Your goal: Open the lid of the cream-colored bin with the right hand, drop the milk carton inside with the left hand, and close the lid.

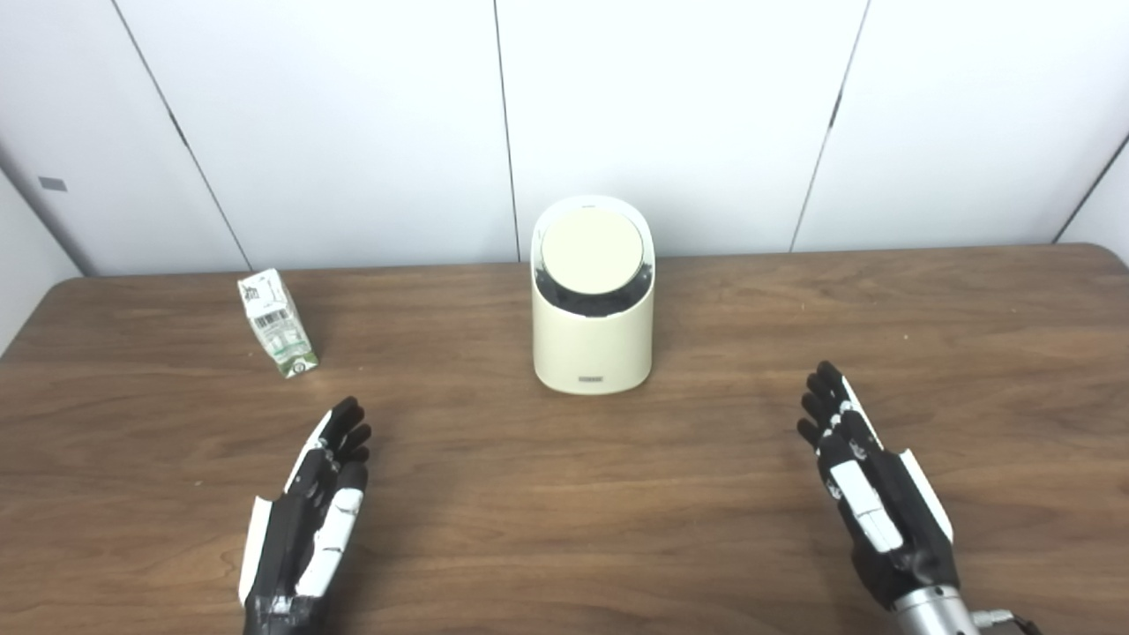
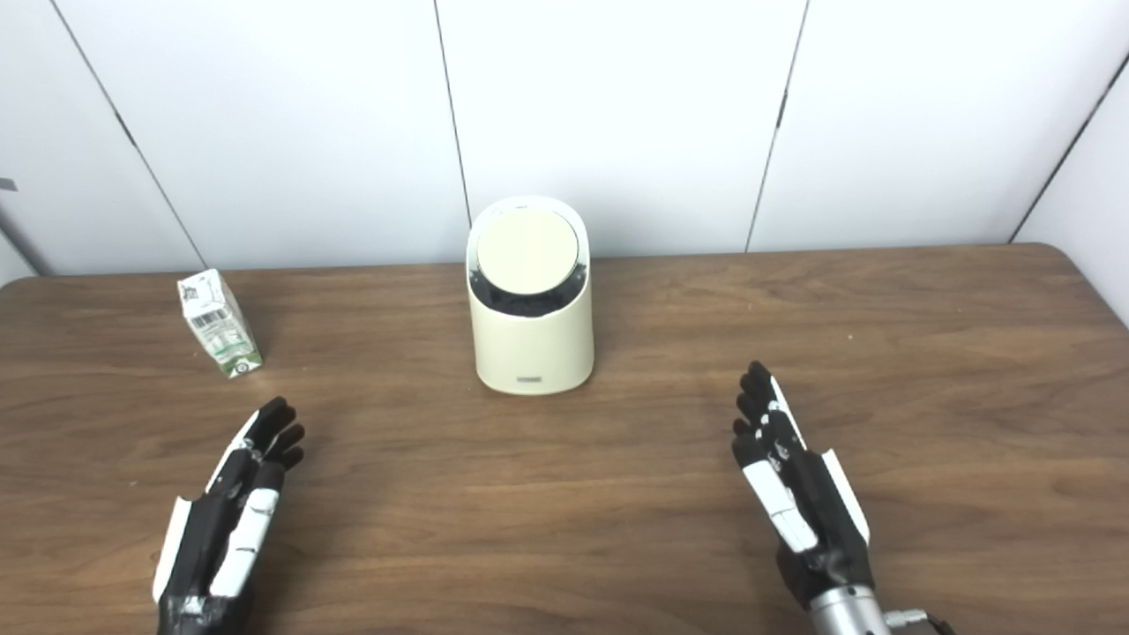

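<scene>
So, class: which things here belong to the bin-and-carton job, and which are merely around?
Job: cream-colored bin, lid closed; milk carton, upright; left hand and right hand, both open and empty.
Around: wooden table; white wall panels.

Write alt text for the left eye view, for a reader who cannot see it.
A cream-colored bin with its round lid closed stands mid-table on a wooden table, against a white panelled wall. A small milk carton stands to its left, nearer to the bin than to the table's left edge. Both robot hands, left hand and right hand, are open and empty near the front.
</scene>
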Available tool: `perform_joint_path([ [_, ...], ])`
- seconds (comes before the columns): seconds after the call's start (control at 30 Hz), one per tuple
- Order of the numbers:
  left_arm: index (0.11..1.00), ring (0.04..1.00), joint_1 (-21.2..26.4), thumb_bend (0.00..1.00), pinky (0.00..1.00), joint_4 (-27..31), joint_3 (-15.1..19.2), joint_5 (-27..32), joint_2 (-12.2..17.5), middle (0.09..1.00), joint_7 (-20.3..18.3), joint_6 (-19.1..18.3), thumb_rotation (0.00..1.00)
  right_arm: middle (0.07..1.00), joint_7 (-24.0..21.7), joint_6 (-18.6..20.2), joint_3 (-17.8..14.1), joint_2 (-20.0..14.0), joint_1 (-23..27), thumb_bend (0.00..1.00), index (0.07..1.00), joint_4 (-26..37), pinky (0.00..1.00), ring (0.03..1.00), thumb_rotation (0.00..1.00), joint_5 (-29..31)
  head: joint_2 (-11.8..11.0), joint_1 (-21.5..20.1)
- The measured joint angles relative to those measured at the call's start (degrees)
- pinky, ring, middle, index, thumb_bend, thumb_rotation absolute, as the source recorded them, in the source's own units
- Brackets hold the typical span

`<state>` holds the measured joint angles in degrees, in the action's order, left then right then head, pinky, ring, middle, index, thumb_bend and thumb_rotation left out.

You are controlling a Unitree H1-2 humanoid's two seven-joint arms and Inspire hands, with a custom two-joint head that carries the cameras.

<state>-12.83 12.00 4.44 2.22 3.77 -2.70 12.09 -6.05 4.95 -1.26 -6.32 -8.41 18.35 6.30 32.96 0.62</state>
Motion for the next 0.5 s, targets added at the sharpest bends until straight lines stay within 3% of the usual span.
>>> perform_joint_path([
  [0.5,0.962,0.907,-0.04,0.54,0.91,0.00,0.09,0.25,0.02,0.935,-0.09,0.11,0.73,0.988,0.02,-0.15,0.00,0.02,-0.01,0.64,0.996,0.39,0.97,0.982,0.74,-0.57,0.35,-0.26],
])
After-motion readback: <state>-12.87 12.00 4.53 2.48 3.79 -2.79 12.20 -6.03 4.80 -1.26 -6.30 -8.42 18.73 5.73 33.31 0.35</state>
